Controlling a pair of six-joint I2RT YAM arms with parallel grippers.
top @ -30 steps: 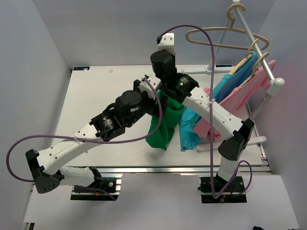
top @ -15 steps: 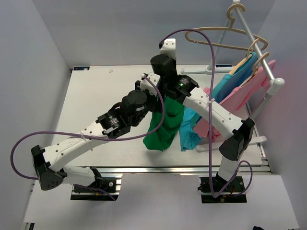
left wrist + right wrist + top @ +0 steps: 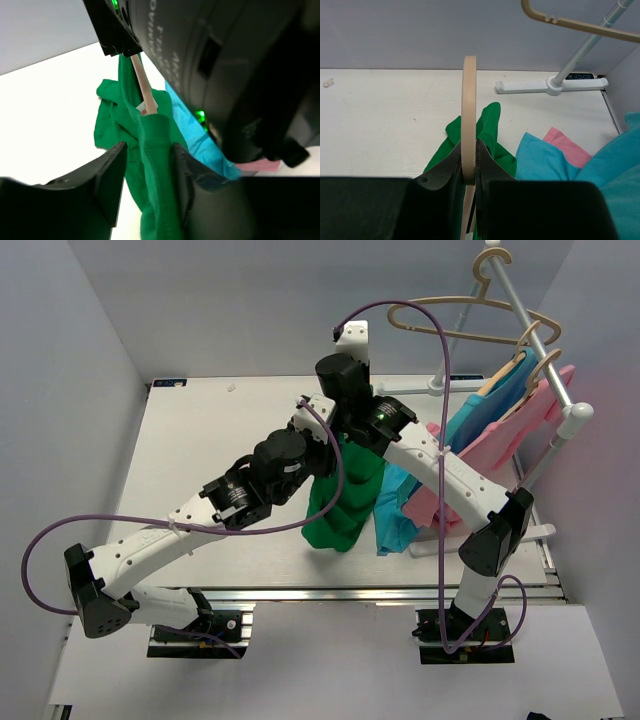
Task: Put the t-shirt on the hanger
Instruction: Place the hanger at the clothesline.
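Since a second ago the left arm has moved only slightly, and the left hand (image 3: pixel 145 175) has come up against the t-shirt (image 3: pixel 345 505), its gap narrowing. The green cloth has also shifted a little, hanging more gathered beside the light blue garment (image 3: pixel 392 510).

The right hand (image 3: pixel 468 170) is clenched on the hanger (image 3: pixel 468 100), holding it up above the counter. In the left wrist view one beige arm of the hanger runs down into the green cloth by a small white label, so the hanger seems to be partly inside the shirt at the neck. The shirt hangs from it in a bunched column, its lower end resting on the counter.

The left hand's fingers (image 3: pixel 110 180) stand on either side of a fold of green cloth, which nearly fills the gap. Whether they pinch it I cannot tell.

By my judgement the task is midway: the cloth has yet to be drawn over both sloped shoulders and spread out.
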